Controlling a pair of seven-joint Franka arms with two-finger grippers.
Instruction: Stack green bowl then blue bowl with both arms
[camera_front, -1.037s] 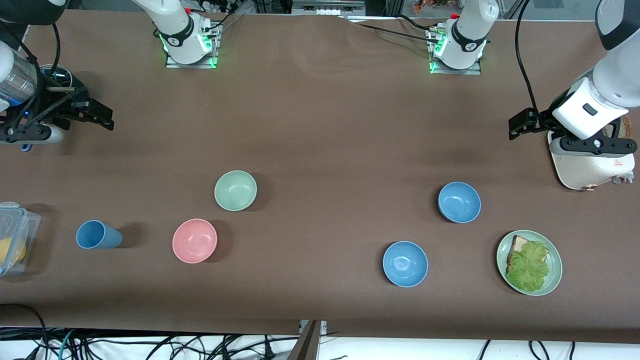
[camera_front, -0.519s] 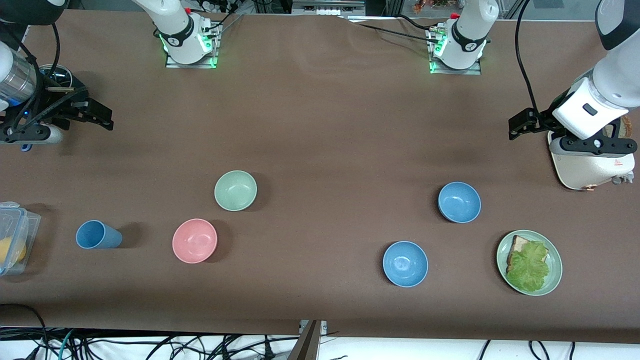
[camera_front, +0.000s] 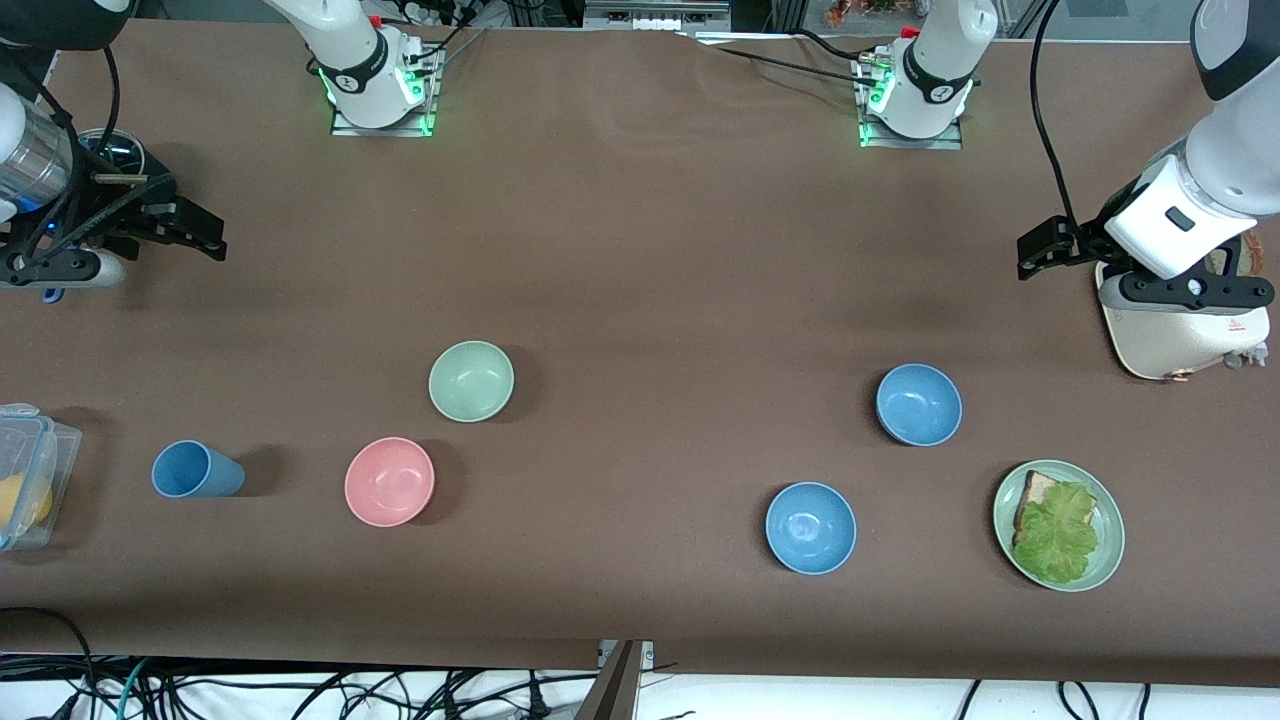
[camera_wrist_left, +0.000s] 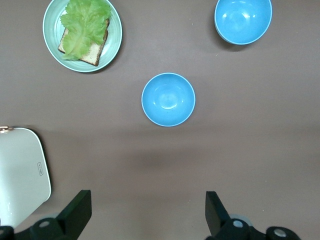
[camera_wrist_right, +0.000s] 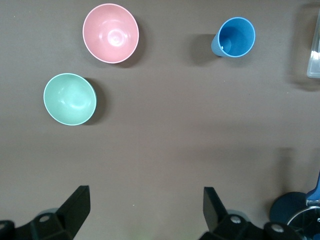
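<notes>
The pale green bowl (camera_front: 471, 381) sits upright on the brown table, toward the right arm's end; it also shows in the right wrist view (camera_wrist_right: 69, 98). The muted blue bowl (camera_front: 919, 404) sits toward the left arm's end and shows in the left wrist view (camera_wrist_left: 168, 99). My left gripper (camera_front: 1038, 250) (camera_wrist_left: 148, 212) is open and empty, up over the table beside a white appliance. My right gripper (camera_front: 192, 230) (camera_wrist_right: 147, 207) is open and empty, over the table at the right arm's end. Both are well away from the bowls.
A pink bowl (camera_front: 389, 481) and a blue cup (camera_front: 195, 470) lie nearer the camera than the green bowl. A glossier blue bowl (camera_front: 811, 527), a green plate (camera_front: 1108, 560) with bread and lettuce, a white appliance (camera_front: 1180, 335) and a clear plastic box (camera_front: 30, 470) also stand here.
</notes>
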